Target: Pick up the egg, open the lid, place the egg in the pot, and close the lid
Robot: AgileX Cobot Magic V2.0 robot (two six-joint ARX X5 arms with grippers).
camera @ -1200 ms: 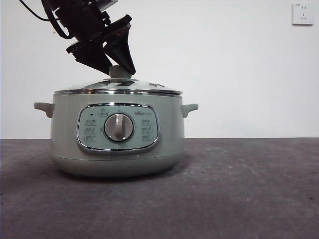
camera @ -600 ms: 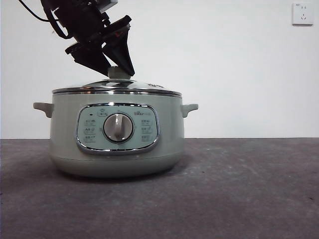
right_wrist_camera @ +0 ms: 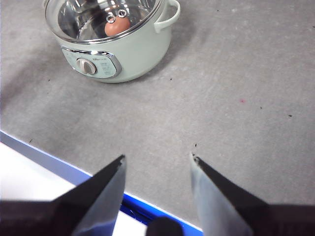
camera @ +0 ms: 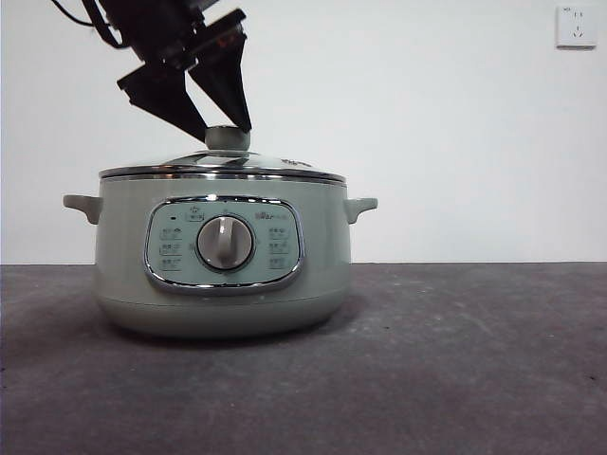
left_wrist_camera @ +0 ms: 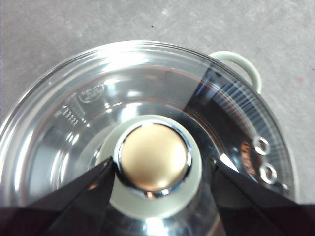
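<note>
On the grey worktop (camera: 455,370) before a white wall, your left claw (camera: 221,128) has spread wide and risen off the knob, leaving the lid (camera: 223,169) seated on the pot (camera: 223,256) with the egg (right_wrist_camera: 117,27) inside, so the task looks complete.

— What sort of place was I working in?
— It looked like a lab test bench: a bare grey table (camera: 455,360), a plain white wall (camera: 427,114) behind, one wall socket (camera: 576,26) at two o'clock, nothing homely around.
</note>
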